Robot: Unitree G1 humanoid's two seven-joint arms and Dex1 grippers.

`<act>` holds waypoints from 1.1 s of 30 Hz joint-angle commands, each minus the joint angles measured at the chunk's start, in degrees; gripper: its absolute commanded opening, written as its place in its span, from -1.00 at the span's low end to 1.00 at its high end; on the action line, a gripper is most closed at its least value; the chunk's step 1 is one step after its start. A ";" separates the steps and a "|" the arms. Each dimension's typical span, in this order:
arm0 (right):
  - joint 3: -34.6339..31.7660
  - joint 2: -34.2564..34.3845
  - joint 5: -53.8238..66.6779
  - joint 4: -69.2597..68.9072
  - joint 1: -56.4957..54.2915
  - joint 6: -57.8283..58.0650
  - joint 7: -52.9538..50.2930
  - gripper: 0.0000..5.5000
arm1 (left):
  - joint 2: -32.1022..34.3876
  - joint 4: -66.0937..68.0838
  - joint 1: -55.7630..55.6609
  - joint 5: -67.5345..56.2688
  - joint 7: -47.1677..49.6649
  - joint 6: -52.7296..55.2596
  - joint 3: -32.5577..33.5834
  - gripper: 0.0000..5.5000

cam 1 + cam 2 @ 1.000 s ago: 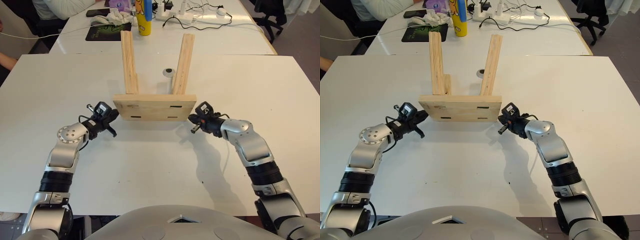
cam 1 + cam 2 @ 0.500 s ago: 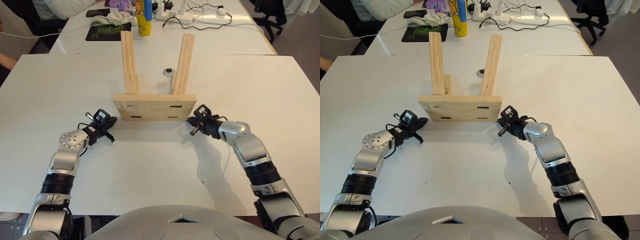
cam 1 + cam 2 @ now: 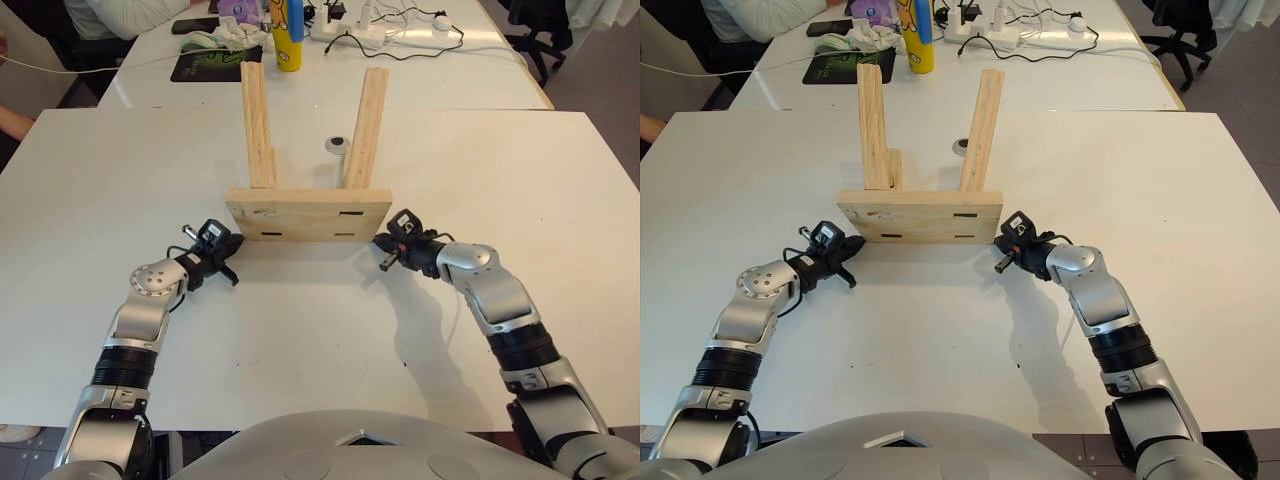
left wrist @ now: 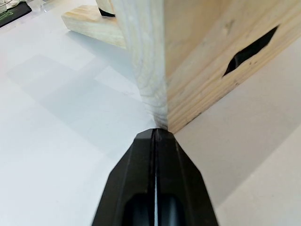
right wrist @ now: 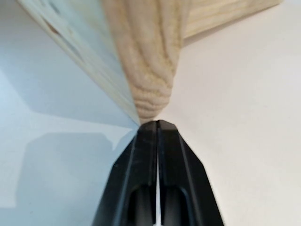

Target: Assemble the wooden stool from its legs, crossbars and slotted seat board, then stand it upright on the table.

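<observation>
The left arm comes up from the lower left of the head view, bends at the elbow and turns its forearm inward, low over the white table (image 3: 120,180). The left gripper (image 4: 155,136) has its two black fingers pressed flat together with nothing between them (only a thin seam shows). Its tip sits at the lower left corner of the seat board (image 3: 308,213); whether it touches the wood or stops just short, I cannot tell.

The seat board stands on its long edge across the middle of the frame, its broad face toward the robot, with dark slots (image 3: 268,236) cut into it. From behind its top edge the left leg (image 3: 255,120) and the right leg (image 3: 367,125) run toward the upper part of the frame. In the left wrist view another wooden piece (image 4: 91,23) lies on the table behind the board. A round hole (image 3: 338,145) in the table shows between the two legs, and a yellow bottle (image 3: 288,35) stands on the farther table at the upper centre.

The right arm rises from the lower right, bends at the elbow and points its forearm to the left. The right gripper (image 5: 157,125) is likewise closed on nothing, its tip at the board's lower right corner
</observation>
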 commanded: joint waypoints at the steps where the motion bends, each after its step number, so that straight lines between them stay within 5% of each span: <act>1: -0.13 1.61 2.97 -3.94 0.82 0.92 2.18 -1.00 | -0.38 -3.94 -0.39 -1.36 -1.83 1.11 -0.75 -1.00; 33: -15.15 2.28 21.09 -25.30 -18.75 17.24 7.77 -1.00 | 2.29 -37.65 -13.98 -14.37 -3.53 23.48 7.48 -1.00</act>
